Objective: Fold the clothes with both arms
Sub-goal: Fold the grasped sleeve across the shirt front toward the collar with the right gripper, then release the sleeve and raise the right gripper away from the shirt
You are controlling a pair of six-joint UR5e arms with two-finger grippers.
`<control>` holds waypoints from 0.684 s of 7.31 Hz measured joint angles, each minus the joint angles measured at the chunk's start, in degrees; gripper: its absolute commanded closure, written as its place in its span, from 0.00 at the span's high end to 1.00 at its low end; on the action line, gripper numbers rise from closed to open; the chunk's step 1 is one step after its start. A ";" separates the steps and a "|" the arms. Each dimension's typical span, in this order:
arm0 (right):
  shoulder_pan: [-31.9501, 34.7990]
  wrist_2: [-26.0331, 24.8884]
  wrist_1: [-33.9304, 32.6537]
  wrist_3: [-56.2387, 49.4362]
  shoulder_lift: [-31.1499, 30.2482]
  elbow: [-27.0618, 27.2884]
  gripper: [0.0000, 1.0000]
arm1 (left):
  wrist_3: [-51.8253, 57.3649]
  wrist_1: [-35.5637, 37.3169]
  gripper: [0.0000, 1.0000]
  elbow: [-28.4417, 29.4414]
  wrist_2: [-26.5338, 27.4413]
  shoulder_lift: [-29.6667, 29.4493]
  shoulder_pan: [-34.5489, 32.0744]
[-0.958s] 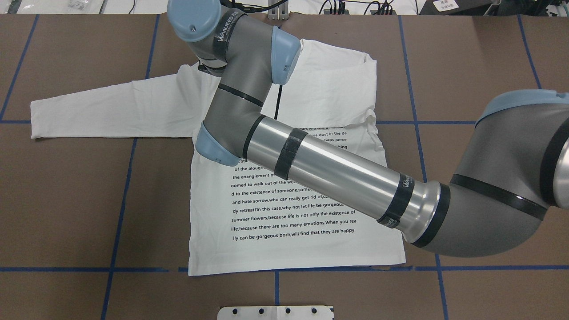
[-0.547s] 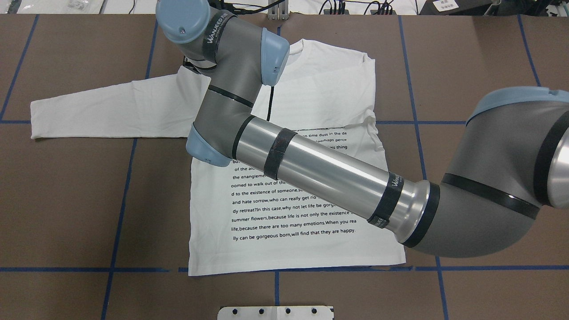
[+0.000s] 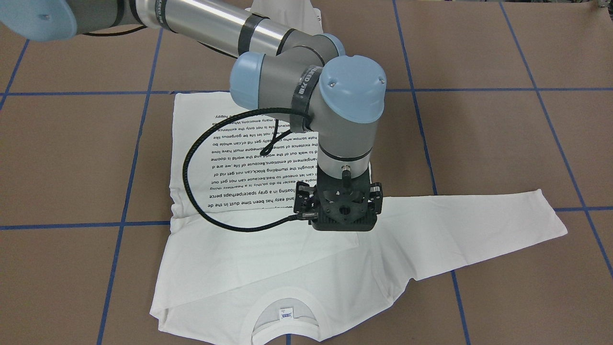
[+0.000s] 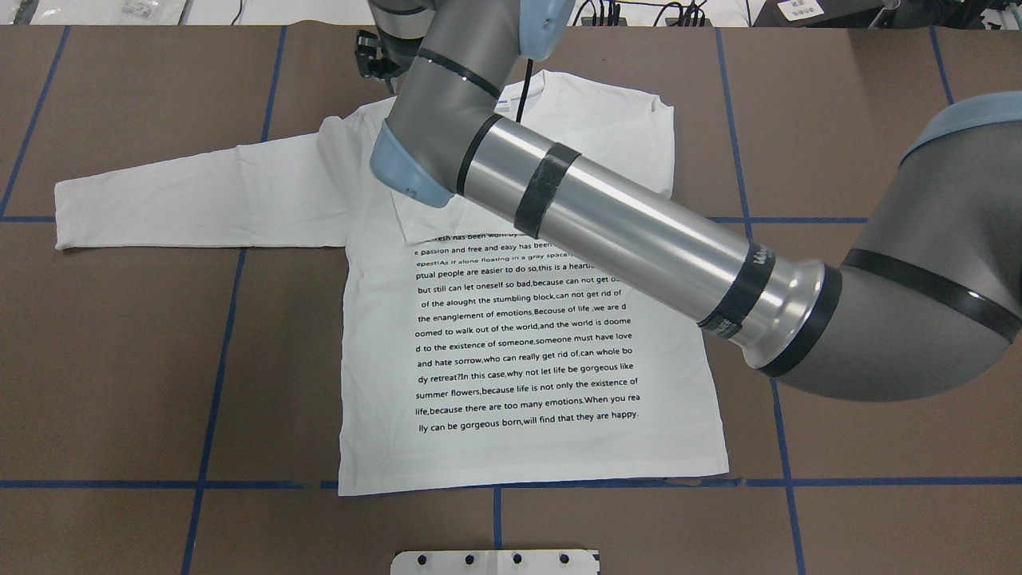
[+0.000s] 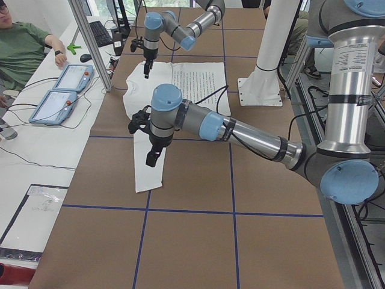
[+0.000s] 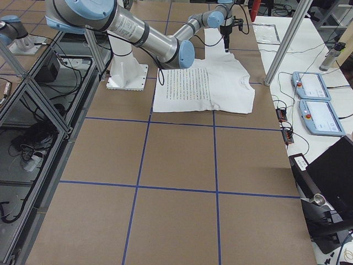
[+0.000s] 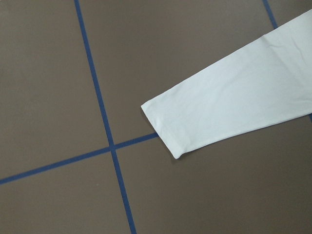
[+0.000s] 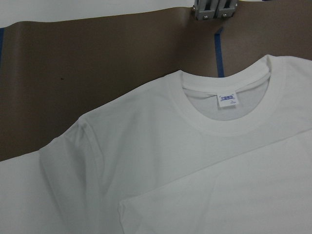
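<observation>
**Two Arms Poised Over a Half-Folded T-Shirt**

The right gripper [image 5: 146, 69] hangs over the upper chest of a white long-sleeved T-shirt [image 4: 527, 351], near its ribbed collar [image 8: 195, 114] and neck label [image 8: 226, 99]. How far apart its fingers stand cannot be told. The right arm [image 4: 631, 231] reaches diagonally across the printed text to get there.

The left gripper [image 5: 153, 158] hovers near the cuff [image 7: 163, 129] of the outstretched left sleeve [image 4: 200, 196]. It is wide open. The left arm [image 5: 252, 135] stretches out high toward the table's left end.

The shirt lies text side up at the middle of the brown table [image 4: 120, 359], collar toward the far edge and hem toward the robot. The right sleeve [image 3: 249, 254] is folded in across the chest. Blue tape lines [image 4: 215, 359] grid the tabletop. A person [image 5: 21, 51] sits beyond the far edge.
</observation>
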 measured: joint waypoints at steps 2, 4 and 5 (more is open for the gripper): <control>6.56 6.66 -7.04 -11.85 -7.70 8.98 1.00 | -0.33 -6.79 1.00 5.16 -0.06 -1.98 1.67; 12.96 10.81 -8.56 -24.97 -18.08 16.69 1.00 | -1.44 -11.52 1.00 9.39 0.12 -2.27 6.78; 16.38 12.94 -8.73 -31.67 -23.96 20.70 1.00 | -4.78 -13.12 1.00 10.94 0.19 -2.11 8.83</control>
